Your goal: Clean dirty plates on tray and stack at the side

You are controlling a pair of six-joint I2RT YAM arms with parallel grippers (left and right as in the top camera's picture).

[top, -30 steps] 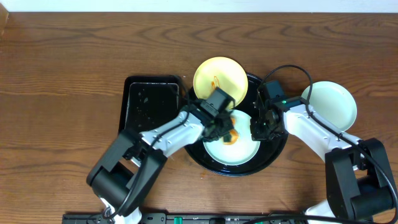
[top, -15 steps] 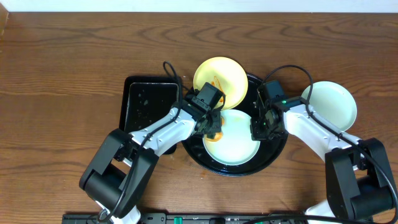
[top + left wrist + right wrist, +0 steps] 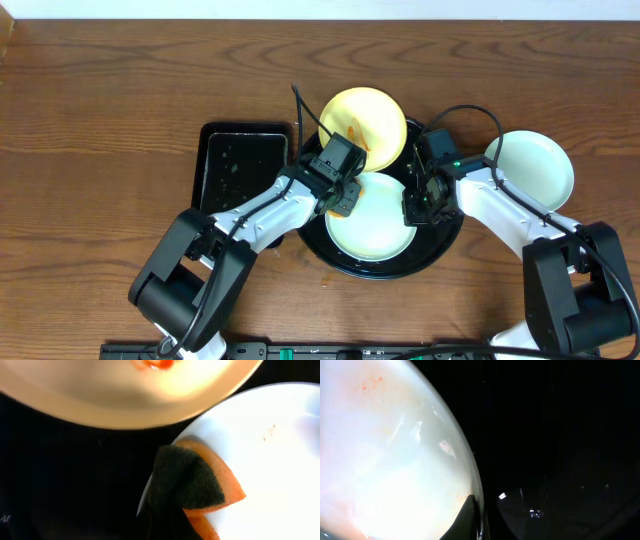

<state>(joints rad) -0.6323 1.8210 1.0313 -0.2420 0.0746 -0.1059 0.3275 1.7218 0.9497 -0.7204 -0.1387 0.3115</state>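
The overhead view is bright, even and sharp, lit from above, with only soft, short shadows on the table (image 3: 100,100). The left wrist view is close and soft — the pale yellow plate (image 3: 100,395) is a warm blur, the mint-blue plate (image 3: 280,460) washes out to near white, and only the sponge (image 3: 200,480) keeps some texture. The right wrist view is mostly black tray (image 3: 570,435) with pinpoint glints — beside it the same plate glares, overexposed and streaked with reflections.

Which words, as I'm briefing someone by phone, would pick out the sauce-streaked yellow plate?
Start at the round black tray. At its far rim sits the yellow plate, overlapping the edge. It alone is yellow, with an orange sauce streak, unlike the mint plate beside it and the off-tray mint plate.
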